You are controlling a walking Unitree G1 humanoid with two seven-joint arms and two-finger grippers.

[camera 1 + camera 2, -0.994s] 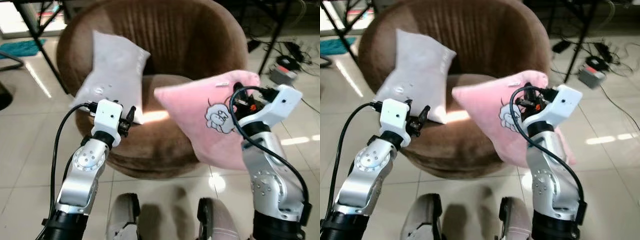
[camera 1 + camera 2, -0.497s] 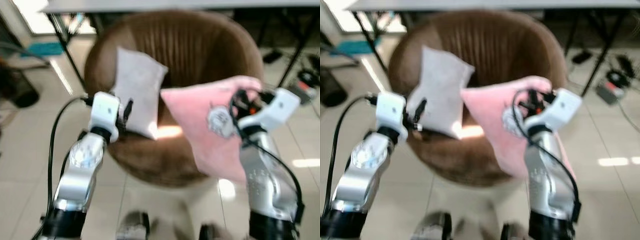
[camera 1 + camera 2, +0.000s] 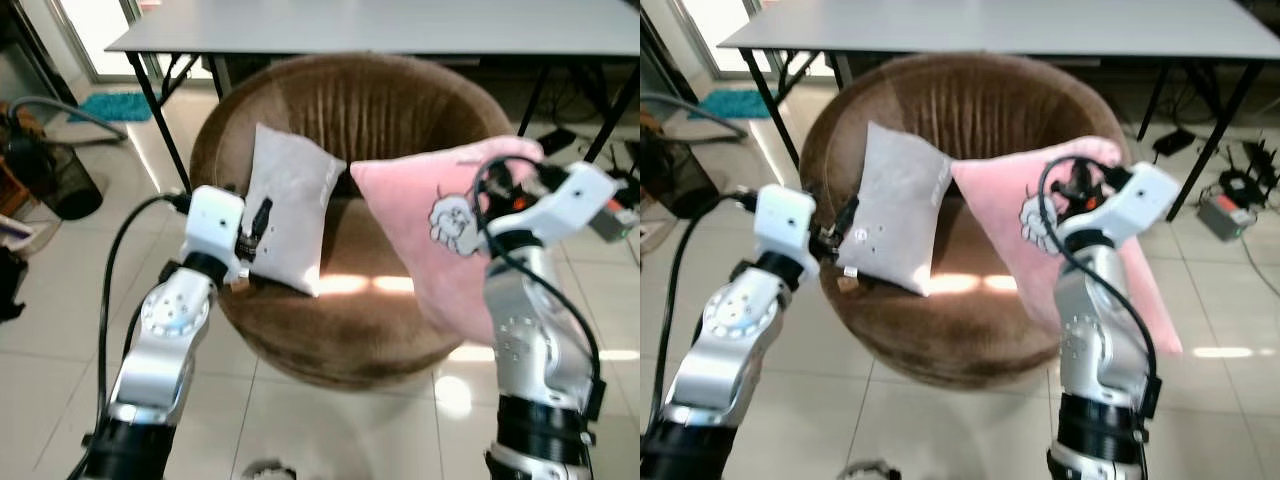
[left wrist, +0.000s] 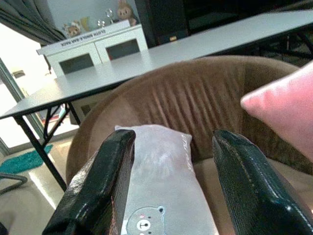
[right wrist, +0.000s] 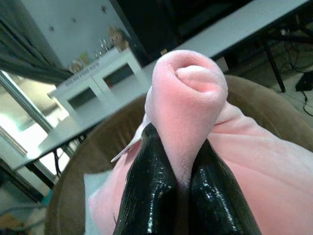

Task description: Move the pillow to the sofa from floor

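A grey surface [image 3: 400, 25] on black legs spans the back of the room, and in front of it a round brown sofa [image 3: 350, 110] with a ribbed back stands on a pale tiled floor [image 3: 60, 300] that shines with window light. A white cabinet [image 4: 93, 44] seen in the left wrist view carries a line of lettering along its top edge, too small to read, with small figurines on top.

The pink pillow [image 3: 440, 250], printed with a white cartoon sheep outlined in black, hangs in the air over the right side of the sofa's seat, tilted, its lower corner dropping past the seat's front edge. The right gripper [image 5: 168, 171] holds it by a top corner: the two black fingers [image 5: 146, 181] are pinched together on a bunched fold of pink fabric. A small white tag sticks out beside the fold; no writing can be made out on it.

A white pillow [image 3: 285, 220] leans upright against the sofa's back on the left, with a small bear face printed near its lower edge in the left wrist view and faint pale print on its upper part that cannot be read.

The left gripper [image 4: 171, 191] is raised just in front of the white pillow, its fingers [image 4: 102, 181] spread apart and holding nothing.

Cables and a grey box [image 3: 1220, 212] lie on the floor at right, and a teal mat [image 3: 110, 103] at far left
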